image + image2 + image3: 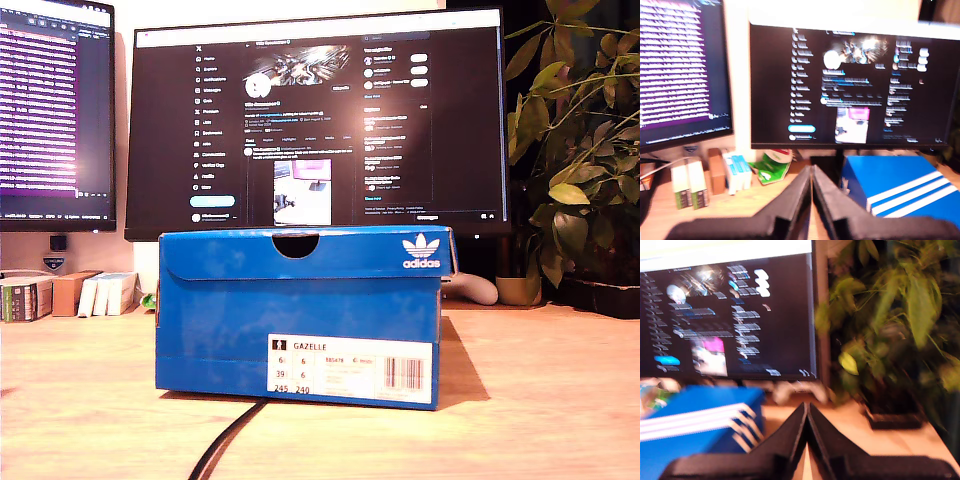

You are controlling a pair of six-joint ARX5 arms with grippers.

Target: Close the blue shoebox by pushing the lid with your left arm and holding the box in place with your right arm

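On a wooden desk (540, 400) in front of 2 lit monitors, the blue shoebox (298, 315) stands at the middle of the exterior view, its label end toward the camera and its lid (305, 252) lying flat and seemingly seated on the box. At the exterior view's left, small cartons (70, 293) line up behind it; a black cable (228, 440) runs from under the box toward the near edge; at the exterior view's right, a leafy plant (580, 150) fills the corner. Neither arm shows in the exterior view. In the first wrist view, my first tool (811, 172) hangs above the desk with its 2 fingers pressed together and nothing between them, the box's striped lid (900, 187) just beside it and apart from it. In the second wrist view, my second tool (807, 410) is likewise pinched together and empty, the box (695, 430) near it on one side and the plant's pot (897, 417) on the other. Judging by the seated lid and both tools clear of the box, the closing looks done or all but done; any next move would call only for a light downward press on the lid while the other tool steadies a side wall.
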